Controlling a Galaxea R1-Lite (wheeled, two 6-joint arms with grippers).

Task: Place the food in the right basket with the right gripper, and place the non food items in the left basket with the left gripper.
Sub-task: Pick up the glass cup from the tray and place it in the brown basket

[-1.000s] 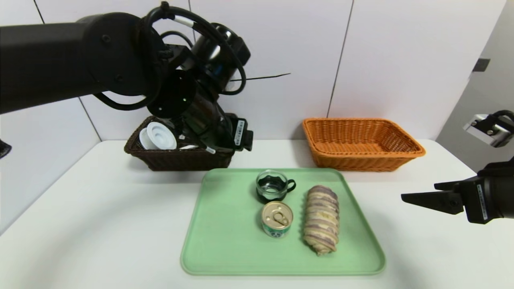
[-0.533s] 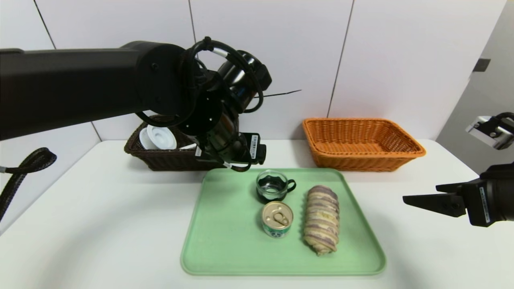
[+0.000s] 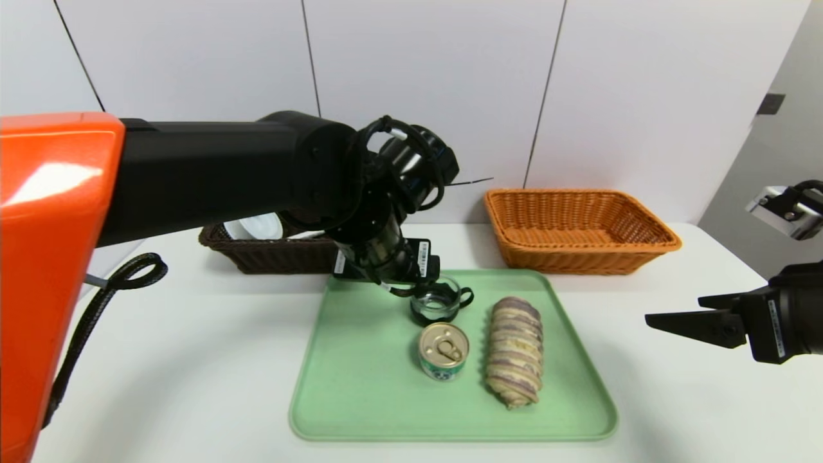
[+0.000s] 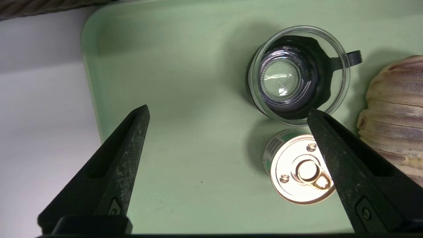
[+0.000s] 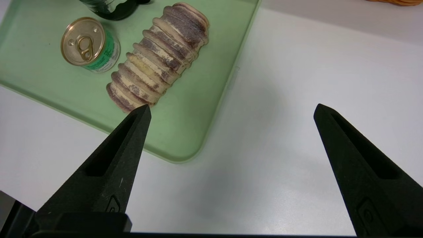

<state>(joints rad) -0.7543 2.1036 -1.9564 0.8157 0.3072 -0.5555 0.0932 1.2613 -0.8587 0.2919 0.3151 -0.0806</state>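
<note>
My left end effector [image 4: 228,114] hangs wide open, empty, over the tray's [image 3: 360,386] 12 o'clock edge, w/ glass cup [image 3: 436,299] just beneath. Step: grabbing the cup for the dark basket [image 3: 270,254]. Next I'd need to straddle its rim, then close. Right end effector [image 3: 675,319] parked open at 3 o'clock.

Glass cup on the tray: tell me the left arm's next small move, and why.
Probably ease the left tool down and toward the glass cup until its open fingers straddle the rim, then close. The cup, a non-food item, stands upright on the green tray, off-centre between the fingers, with the can close beside it. The right tool hangs open off the tray's right.
</note>
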